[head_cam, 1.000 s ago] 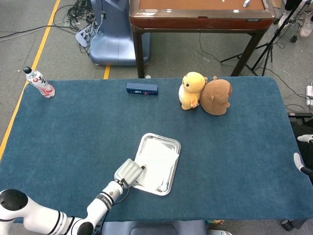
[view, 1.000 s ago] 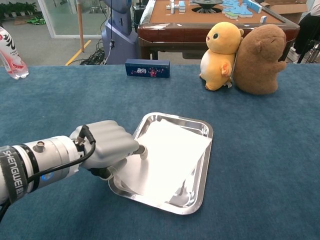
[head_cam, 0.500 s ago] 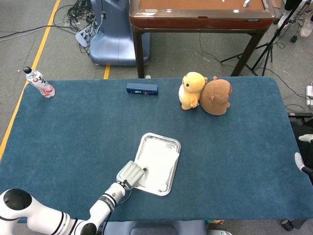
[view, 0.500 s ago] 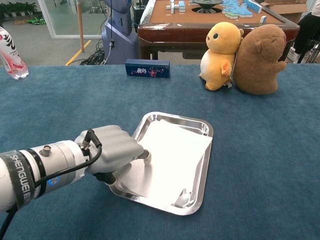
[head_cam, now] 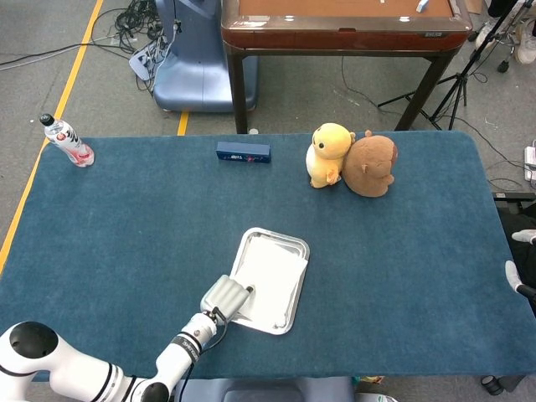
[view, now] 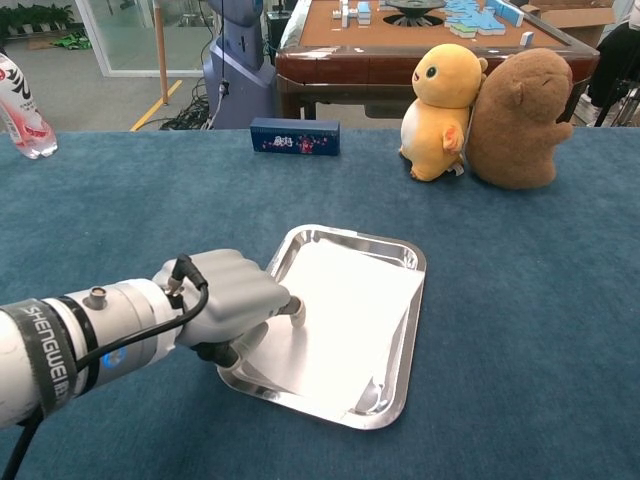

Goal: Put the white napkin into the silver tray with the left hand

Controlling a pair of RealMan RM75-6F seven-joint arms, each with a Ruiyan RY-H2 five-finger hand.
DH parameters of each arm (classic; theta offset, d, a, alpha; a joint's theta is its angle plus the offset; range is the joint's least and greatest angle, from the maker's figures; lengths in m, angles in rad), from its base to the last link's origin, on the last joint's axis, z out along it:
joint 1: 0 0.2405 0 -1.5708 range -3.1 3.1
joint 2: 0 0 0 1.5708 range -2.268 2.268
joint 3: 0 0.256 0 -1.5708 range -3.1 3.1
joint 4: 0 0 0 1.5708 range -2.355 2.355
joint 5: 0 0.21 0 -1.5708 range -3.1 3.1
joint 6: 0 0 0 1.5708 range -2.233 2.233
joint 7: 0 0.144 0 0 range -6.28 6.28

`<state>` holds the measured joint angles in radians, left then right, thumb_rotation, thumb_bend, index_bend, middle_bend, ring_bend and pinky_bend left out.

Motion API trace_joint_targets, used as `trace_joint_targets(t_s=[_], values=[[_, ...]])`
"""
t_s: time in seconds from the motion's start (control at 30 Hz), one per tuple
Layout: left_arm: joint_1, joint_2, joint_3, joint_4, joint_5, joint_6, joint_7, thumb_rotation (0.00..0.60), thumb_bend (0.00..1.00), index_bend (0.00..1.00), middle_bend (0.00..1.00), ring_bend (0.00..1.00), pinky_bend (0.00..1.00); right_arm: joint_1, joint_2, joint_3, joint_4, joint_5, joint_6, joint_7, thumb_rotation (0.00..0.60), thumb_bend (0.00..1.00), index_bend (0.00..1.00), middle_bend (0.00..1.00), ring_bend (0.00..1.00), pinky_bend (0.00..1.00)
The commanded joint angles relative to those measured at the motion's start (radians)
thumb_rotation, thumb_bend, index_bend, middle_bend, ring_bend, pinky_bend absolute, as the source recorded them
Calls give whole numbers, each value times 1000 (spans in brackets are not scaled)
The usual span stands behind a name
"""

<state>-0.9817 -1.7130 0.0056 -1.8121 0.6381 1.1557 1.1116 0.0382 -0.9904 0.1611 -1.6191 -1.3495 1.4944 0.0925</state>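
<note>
Left robot hand sat at the near-left edge of the silver tray, fingers curled tight, one fingertip pressing or pinching the near-left edge of the white napkin. Can't tell if that was an actual pinch or just contact. Right robot hand was not in either view.

Change over the last second: the napkin barely changed, still lying inside the tray, and its far-right corner stayed at the rim. The robot hand dropped slightly and shifted a little toward the tray. Tray itself barely moved.

Read: the napkin was effectively in the tray, so placement looked nearly done. Remaining step is probably release and retreat to the left, away from the tray. Risk: a napkin caught on the fingertip drags back out.

Well beyond the robot hand, on the blue tabletop: yellow plush toy, brown plush toy, dark blue box, water bottle far left.
</note>
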Motion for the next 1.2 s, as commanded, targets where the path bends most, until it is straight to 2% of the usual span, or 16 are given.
trace_joint_targets(t_s=[0.03, 0.57, 0.9, 1.2], values=[[-4, -7, -3, 3, -15, 7, 7, 600, 800, 203, 820, 563, 676, 0, 0, 0, 0, 0, 0, 0, 600, 393, 333, 313, 158, 296], [-21, -28, -14, -12, -57, 47, 32, 600, 810, 159, 827, 567, 680, 0, 1, 2, 2, 2, -1, 6, 600, 393, 333, 313, 158, 296], [-14, -11, -9, -35, -17, 81, 23, 600, 810, 156, 830, 572, 683, 1, 0, 1, 2, 1, -2, 3, 600, 392, 333, 313, 158, 296], [-1, 53, 18, -35, 68, 82, 2, 600, 808, 165, 831, 573, 686, 1, -1, 1, 2, 3, -4, -1, 600, 392, 333, 313, 158, 296]])
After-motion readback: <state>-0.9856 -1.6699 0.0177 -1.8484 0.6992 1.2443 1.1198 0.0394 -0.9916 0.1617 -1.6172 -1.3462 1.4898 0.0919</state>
